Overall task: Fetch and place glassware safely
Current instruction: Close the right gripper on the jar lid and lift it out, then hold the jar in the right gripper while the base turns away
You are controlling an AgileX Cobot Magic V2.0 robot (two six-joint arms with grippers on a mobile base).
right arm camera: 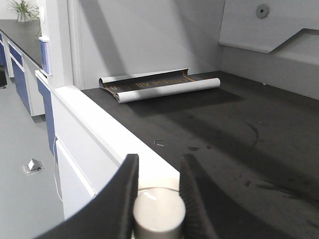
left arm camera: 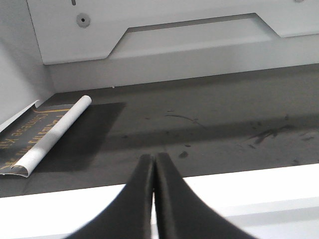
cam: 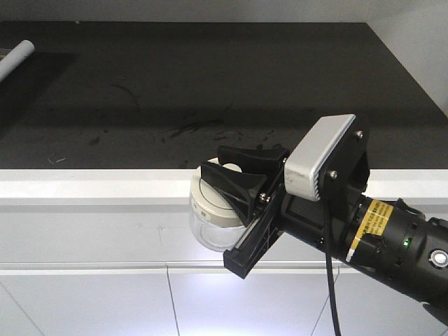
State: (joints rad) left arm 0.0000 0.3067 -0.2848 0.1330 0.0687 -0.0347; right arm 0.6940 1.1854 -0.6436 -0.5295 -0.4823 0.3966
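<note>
The right gripper [cam: 234, 175] is clamping the glass jar [cam: 210, 234] by its lid knob, upright, just off the near side of the white bench edge [cam: 91, 185], base prob. below the rim; the left gripper [left arm camera: 152, 164] is sitting closed, empty. The dark benchtop [cam: 210, 84] is lying beyond, so placing is likely needing up-then-fwd travel.

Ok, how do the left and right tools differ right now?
The left tool is shut empty, fingers touching; the right tool is shut on the lid of the glass jar, fingers held apart. The front view shows the right tool, not the left tool. Both have black fingers and sit at the white counter edge.
</note>
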